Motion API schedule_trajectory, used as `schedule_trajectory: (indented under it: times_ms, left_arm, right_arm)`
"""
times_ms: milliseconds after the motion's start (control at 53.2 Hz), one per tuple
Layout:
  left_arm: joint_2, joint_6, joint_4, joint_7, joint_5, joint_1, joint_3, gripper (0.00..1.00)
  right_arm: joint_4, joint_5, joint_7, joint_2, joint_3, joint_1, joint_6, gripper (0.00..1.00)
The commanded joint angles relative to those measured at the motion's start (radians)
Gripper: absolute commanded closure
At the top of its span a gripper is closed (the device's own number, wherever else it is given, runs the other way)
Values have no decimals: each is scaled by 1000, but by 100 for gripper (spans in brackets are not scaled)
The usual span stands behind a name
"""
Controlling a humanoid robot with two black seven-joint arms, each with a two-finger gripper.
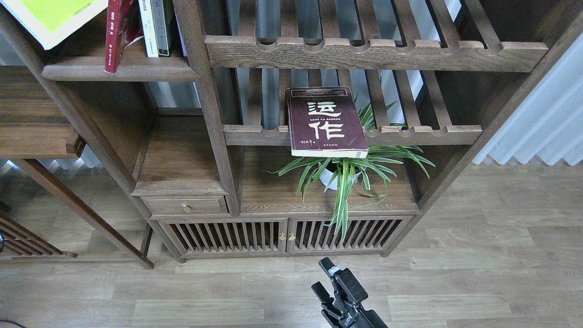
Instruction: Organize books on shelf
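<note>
The yellow-green book (54, 16) shows only as a corner at the top left, above the shelf (123, 73); what holds it is out of view. The red book (116, 36) stands leaning on that shelf. The dark maroon book (325, 120) lies flat on a slatted rack (410, 134), overhanging its front rail. My right gripper (321, 275) is low over the floor in front of the bookcase, fingers apart and empty. My left gripper is out of view.
Thin white-spined and dark-green-spined volumes (155, 27) stand right of the red book. A potted spider plant (346, 175) sits under the maroon book. A cabinet with slatted doors (282, 234) is below. An upright post (205, 105) divides the bays.
</note>
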Motion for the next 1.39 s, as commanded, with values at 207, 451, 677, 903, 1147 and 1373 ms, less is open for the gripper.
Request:
schedule_trajectory:
  times_ms: [207,451,677,903,1147,1373]
  left_arm:
    - [-97,0,115,-87,142,-154,87,96]
    - [-119,0,149,-237,185,-165,175,96]
    - [-121,0,242,-288,187,-176,235,96]
    - [-121,0,319,-331,187,-199,273,95]
    - [-121,0,313,-334,176,-196,282,91]
    - [-122,0,307,-335,171,-196,284,79]
  right_arm:
    - [0,0,1,1,1,-3,0,1]
    - [3,0,0,1,1,-11,0,1]
    - [4,0,0,2,1,-14,0,1]
    - [4,0,0,2,-1,-14,0,1]
    - [4,0,1,2,1,-17,0,1]
    - [4,0,1,2,1,-18,0,1]
